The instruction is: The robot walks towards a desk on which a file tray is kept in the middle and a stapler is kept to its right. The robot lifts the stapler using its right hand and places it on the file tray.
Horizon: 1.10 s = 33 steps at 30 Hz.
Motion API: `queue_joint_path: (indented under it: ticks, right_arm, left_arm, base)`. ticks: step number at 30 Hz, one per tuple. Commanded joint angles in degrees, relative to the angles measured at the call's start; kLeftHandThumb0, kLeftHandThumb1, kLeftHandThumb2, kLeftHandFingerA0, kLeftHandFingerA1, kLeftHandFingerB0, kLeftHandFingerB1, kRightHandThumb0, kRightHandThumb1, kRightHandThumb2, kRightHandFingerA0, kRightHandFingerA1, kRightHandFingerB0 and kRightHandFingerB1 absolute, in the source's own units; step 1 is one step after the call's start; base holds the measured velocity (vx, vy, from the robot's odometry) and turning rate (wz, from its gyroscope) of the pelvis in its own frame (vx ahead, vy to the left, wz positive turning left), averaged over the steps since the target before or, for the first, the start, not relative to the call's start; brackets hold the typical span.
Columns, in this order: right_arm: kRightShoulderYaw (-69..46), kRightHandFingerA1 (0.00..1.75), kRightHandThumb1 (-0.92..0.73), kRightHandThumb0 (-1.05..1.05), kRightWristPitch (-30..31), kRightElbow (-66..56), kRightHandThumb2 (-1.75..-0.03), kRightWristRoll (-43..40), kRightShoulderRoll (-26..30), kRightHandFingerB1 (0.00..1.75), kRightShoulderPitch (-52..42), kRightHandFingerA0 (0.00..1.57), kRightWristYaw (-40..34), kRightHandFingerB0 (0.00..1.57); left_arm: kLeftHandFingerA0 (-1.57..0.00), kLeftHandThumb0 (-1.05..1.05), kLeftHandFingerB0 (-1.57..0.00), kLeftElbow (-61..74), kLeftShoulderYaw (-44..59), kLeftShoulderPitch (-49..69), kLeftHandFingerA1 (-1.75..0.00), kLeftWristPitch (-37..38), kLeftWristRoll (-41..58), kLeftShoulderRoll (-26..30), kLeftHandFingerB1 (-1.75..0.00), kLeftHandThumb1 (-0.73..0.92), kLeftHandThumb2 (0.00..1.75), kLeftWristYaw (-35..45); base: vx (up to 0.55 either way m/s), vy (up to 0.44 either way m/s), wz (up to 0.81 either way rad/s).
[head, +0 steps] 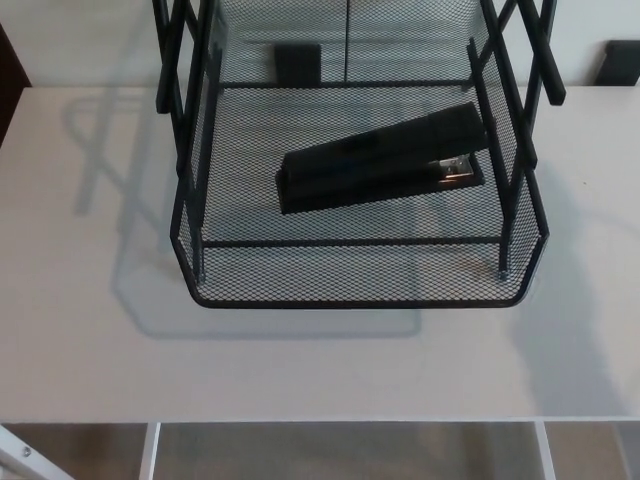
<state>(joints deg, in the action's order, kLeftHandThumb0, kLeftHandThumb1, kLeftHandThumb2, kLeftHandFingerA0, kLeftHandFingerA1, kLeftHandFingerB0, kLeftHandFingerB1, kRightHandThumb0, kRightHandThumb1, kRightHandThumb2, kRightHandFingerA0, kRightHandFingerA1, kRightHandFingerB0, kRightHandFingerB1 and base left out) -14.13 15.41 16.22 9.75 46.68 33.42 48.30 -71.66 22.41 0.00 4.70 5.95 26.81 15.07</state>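
Stapler (380, 160), black, lies in the tray (350, 275) on its mesh floor, a bit right of the tray's ctr, in the upper-middle of the pic. It rests at a slant: one end lower-left near the tray's ctr, the other end upper-right, close to the tray's right side wall. Can't tell if it touches that wall. At the right end a bit of shiny metal (455, 170) shows under the top arm. Only the mesh under it is in contact w/ the stapler.

Left hand & right hand are both out of the pic, so can't tell how far open they are or whether they hold anything.

Tray is black wire mesh w/ a low front wall & rounded front corners. It stands on the white desk (300, 370), upper-ctr of the pic, w/ its back part cut off by the top edge. Black bars (180, 50) rise from both sides, at upper left & upper right. A thin rod (350, 241) runs across just behind the front wall.

A grey shadow (130, 260) of the tray falls on the desk to the left & along the front.

A small black block (297, 62) shows through the mesh at the top of the pic. A 2nd one (622, 60) sits at far upper right, by the desk's back edge.

Along the btm of the pic is the desk's front edge, w/ white frame rails (150, 452) & tan floor (340, 450) below it. A white strut (20, 455) w/ a screw sits in the btm-left corner.
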Motion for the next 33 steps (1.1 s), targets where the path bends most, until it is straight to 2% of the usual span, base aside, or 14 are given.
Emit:
queue_joint_path:
  ticks: [1,3,5,8,10,11,13,14,16,17,18,24,29,33]
  right_arm:
    - [-24.67,0.53,-0.62,-0.58,-15.22,32.90,-0.58,-11.69,-13.09,0.30,-40.72,0.28,-23.48,0.04]
    - [-25.53,0.51,-0.63,-0.58,-14.68,33.39,-0.59,-12.50,-13.13,0.29,-40.85,0.24,-23.34,0.01]
    - [-25.63,0.51,-0.62,-0.61,-15.22,36.24,-0.59,-13.24,-12.53,0.29,-40.40,0.20,-22.89,0.01]
    - [-26.26,0.52,-0.61,-0.60,-16.18,38.46,-0.59,-13.82,-12.26,0.25,-40.14,0.21,-22.34,0.03]
    - [-27.13,0.53,-0.60,-0.55,-15.81,38.39,-0.60,-14.24,-12.80,0.23,-40.91,0.14,-22.39,0.07]
    - [-27.39,0.53,-0.60,-0.55,-16.02,39.60,-0.61,-14.36,-12.67,0.22,-40.50,0.18,-22.58,0.06]
    - [-27.35,0.50,-0.61,-0.51,-15.76,41.31,-0.61,-13.85,-12.29,0.21,-39.89,0.25,-23.07,0.08]
    - [-27.18,0.53,-0.61,-0.55,-16.26,42.29,-0.58,-13.62,-12.14,0.27,-39.67,0.26,-23.26,0.04]
    - [-26.85,0.48,-0.62,-0.53,-16.94,44.39,-0.58,-13.29,-11.61,0.26,-38.87,0.22,-22.96,0.03]
    - [-26.70,0.47,-0.62,-0.53,-17.12,45.57,-0.59,-13.03,-11.37,0.26,-38.51,0.25,-23.16,0.04]
    - [-26.62,0.48,-0.62,-0.52,-17.43,46.50,-0.58,-12.91,-11.25,0.26,-38.33,0.27,-23.33,0.03]
    - [-23.86,0.46,-0.65,-0.52,-19.79,48.25,-0.59,-11.33,-10.46,0.25,-38.74,0.31,-24.37,0.06]
    - [-23.76,0.46,-0.64,-0.50,-19.94,49.26,-0.59,-12.94,-9.79,0.26,-39.53,0.19,-24.17,0.03]
    - [-20.07,0.57,-0.63,-0.53,-20.40,51.20,-0.61,-11.30,-8.86,0.19,-39.56,0.56,-25.32,0.06]
  left_arm:
    - [-0.05,-0.90,-0.07,1.85,9.36,-1.03,-0.81,-1.34,9.65,0.57,-0.57,0.88,1.45,-4.48]
    - [-0.18,-0.96,0.00,1.48,10.22,-1.08,-0.94,-1.67,9.78,0.74,-0.55,0.92,1.22,-4.91]
    - [-0.06,-0.91,-0.07,0.60,10.93,-0.97,-0.81,-2.08,9.86,1.14,-0.55,0.89,1.45,-5.22]
    - [-0.02,-0.89,-0.05,-0.11,11.74,-0.74,-0.77,-2.07,9.50,1.30,-0.54,0.89,1.45,-5.19]
    - [-0.15,-0.98,0.00,-0.41,11.87,0.73,-0.89,-1.38,8.89,1.45,-0.51,0.92,1.19,-5.36]
    - [0.00,-0.91,-0.08,-0.59,12.17,0.72,-0.74,-1.58,8.79,1.44,-0.53,0.88,1.44,-5.32]
    - [0.00,-0.90,-0.08,-0.22,11.93,1.19,-0.75,-1.38,8.03,1.37,-0.53,0.89,1.46,-4.88]
    - [-0.14,-0.97,0.00,-0.08,11.94,1.35,-0.86,-1.39,7.84,1.32,-0.48,0.92,1.23,-4.76]
    - [-0.02,-0.88,-0.06,0.07,12.42,1.26,-0.77,-1.76,7.84,1.16,-0.53,0.89,1.46,-4.86]
    - [-0.14,-0.95,0.00,-0.01,12.60,1.52,-0.87,-1.72,7.64,1.07,-0.49,0.92,1.22,-4.93]
    - [0.00,-0.88,-0.07,-0.24,12.69,1.78,-0.75,-1.75,7.47,1.06,-0.54,0.88,1.45,-4.93]
    - [0.00,-0.92,0.00,-0.46,13.63,3.08,-0.93,-1.98,7.63,0.72,-0.31,0.92,1.13,-4.26]
    - [-0.12,-0.95,0.00,-0.47,13.00,4.18,-0.82,-1.40,6.88,0.64,-0.48,0.92,1.22,-4.23]
    - [-0.11,-0.92,0.00,-1.30,11.57,3.38,-0.78,-2.57,5.97,0.82,-0.47,0.92,1.23,-5.30]
  base:
    - [0.00,0.000,0.00]
    - [0.00,0.000,0.00]
    - [0.00,0.000,0.00]
    - [0.00,0.000,0.00]
    - [0.00,0.000,0.00]
    - [0.00,0.000,0.00]
    - [0.00,0.002,0.04]
    - [0.00,0.000,0.00]
    - [0.00,0.000,0.00]
    - [0.00,0.000,0.00]
    - [0.00,0.000,0.00]
    - [0.00,0.000,0.00]
    - [0.00,0.000,0.00]
    - [0.00,0.000,0.00]
